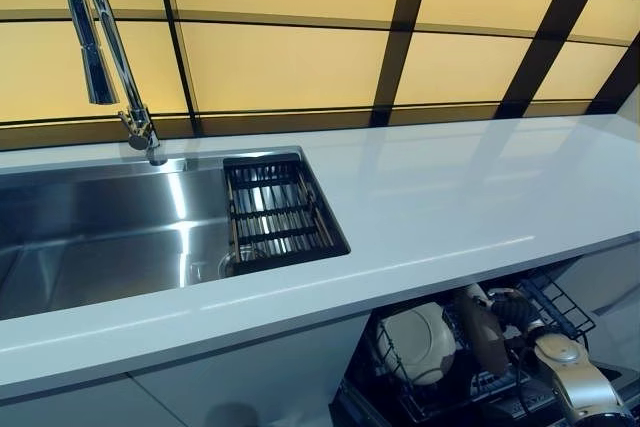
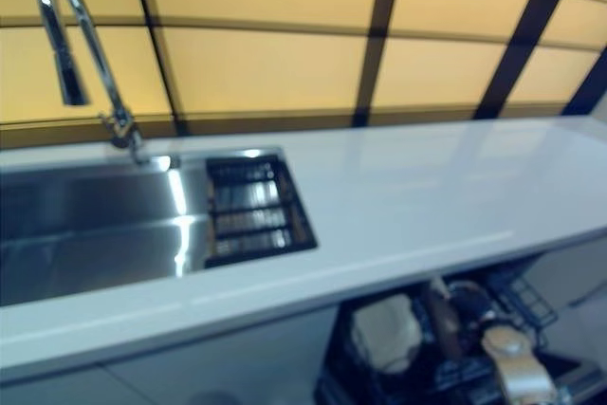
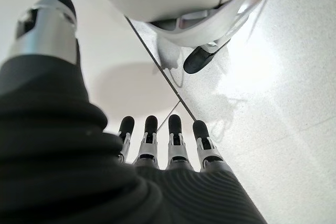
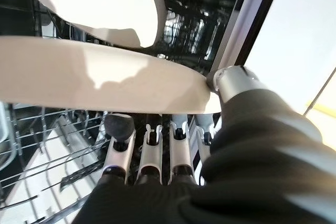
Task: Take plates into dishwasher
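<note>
We see the right hand (image 4: 157, 156) down in the dishwasher rack (image 1: 560, 307), thumb and fingers pinching the rim of a cream plate (image 4: 105, 85). A white plate (image 1: 420, 342) already stands in the rack. Left hand (image 3: 163, 145) hangs over the floor, fingers straight, empty.

Domestic kitchen. Long glossy white surface (image 1: 450, 197) with an inset stainless steel sink (image 1: 90, 237), tall arched chrome tap (image 1: 100, 47), black slotted drain tray (image 1: 278, 212). Beneath: open dishwasher's black wire rack (image 1: 480, 367) holding cream round plates (image 1: 420, 342).
</note>
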`<state>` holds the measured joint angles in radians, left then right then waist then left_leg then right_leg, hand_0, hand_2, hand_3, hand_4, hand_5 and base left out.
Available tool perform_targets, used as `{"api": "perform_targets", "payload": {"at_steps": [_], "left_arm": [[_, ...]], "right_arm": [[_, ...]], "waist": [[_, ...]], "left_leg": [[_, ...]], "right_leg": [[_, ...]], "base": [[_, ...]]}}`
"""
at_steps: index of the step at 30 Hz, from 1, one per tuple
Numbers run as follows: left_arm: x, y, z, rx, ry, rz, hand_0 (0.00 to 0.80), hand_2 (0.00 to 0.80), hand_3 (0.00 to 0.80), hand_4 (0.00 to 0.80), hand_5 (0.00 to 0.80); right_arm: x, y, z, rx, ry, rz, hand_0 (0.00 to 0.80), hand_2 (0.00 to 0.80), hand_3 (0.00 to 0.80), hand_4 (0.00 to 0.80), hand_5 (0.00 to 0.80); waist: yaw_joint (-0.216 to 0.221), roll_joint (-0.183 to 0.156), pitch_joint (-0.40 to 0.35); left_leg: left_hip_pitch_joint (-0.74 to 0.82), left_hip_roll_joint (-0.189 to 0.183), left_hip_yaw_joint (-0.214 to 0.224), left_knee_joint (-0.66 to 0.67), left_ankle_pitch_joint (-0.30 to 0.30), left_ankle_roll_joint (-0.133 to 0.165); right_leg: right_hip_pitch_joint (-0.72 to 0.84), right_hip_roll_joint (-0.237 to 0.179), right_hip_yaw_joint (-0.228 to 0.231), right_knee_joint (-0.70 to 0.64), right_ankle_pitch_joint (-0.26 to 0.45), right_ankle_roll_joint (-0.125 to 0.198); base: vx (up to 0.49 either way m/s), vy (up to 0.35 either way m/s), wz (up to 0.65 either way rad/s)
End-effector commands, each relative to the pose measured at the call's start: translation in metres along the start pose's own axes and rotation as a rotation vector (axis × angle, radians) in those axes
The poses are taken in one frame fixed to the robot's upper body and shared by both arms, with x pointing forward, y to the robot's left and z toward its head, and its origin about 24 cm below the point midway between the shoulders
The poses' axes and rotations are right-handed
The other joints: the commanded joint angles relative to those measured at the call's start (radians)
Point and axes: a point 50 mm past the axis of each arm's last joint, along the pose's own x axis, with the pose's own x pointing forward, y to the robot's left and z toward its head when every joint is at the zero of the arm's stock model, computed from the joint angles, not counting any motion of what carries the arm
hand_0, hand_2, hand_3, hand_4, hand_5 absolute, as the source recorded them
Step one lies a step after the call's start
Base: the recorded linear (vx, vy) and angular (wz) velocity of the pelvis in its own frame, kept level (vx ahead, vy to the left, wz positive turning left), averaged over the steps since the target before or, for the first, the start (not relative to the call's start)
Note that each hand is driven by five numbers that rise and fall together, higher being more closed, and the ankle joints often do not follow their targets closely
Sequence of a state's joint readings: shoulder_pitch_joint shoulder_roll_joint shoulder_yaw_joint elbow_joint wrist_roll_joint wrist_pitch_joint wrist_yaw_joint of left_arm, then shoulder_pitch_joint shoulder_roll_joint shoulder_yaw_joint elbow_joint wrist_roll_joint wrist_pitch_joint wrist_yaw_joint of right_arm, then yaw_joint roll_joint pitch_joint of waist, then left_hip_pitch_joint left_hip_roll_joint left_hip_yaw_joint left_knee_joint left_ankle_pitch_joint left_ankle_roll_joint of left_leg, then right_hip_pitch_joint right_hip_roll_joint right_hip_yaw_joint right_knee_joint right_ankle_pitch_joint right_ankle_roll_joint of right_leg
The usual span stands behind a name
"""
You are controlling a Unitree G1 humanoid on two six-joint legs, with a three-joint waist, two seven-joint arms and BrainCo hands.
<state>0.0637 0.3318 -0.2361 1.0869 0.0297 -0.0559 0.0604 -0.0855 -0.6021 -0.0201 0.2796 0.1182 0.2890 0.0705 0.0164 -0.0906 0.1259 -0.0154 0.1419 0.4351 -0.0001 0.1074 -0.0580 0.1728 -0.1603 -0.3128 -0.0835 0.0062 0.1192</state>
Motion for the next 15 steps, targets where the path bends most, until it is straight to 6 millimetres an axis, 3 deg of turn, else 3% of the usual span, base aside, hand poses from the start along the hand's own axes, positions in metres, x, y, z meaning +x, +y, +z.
{"api": "perform_targets", "payload": {"at_steps": [1,15], "left_arm": [[0.0035,0.0003,0.0156,0.076,-0.052,-0.02,0.0,0.0,0.0,0.0,0.0],[0.0036,-0.0001,0.0205,0.073,-0.071,-0.03,0.0,0.0,0.0,0.0,0.0]], "right_arm": [[0.0038,-0.0262,0.0418,-0.145,-0.135,-0.048,0.8,0.8,0.8,0.8,0.8],[0.0068,-0.0168,0.04,-0.21,-0.115,0.004,0.8,0.8,0.8,0.8,0.8]], "waist": [[0.034,0.041,-0.02],[0.048,0.043,0.0]], "left_leg": [[-0.053,0.119,-0.07,-0.024,0.097,-0.094],[-0.06,0.131,-0.079,-0.02,0.11,-0.104]], "right_leg": [[0.058,0.043,-0.007,0.039,-0.036,-0.039],[0.057,0.059,-0.02,0.014,-0.017,-0.047]], "base": [[0.0,0.0,0.0],[0.006,-0.007,0.02]]}}
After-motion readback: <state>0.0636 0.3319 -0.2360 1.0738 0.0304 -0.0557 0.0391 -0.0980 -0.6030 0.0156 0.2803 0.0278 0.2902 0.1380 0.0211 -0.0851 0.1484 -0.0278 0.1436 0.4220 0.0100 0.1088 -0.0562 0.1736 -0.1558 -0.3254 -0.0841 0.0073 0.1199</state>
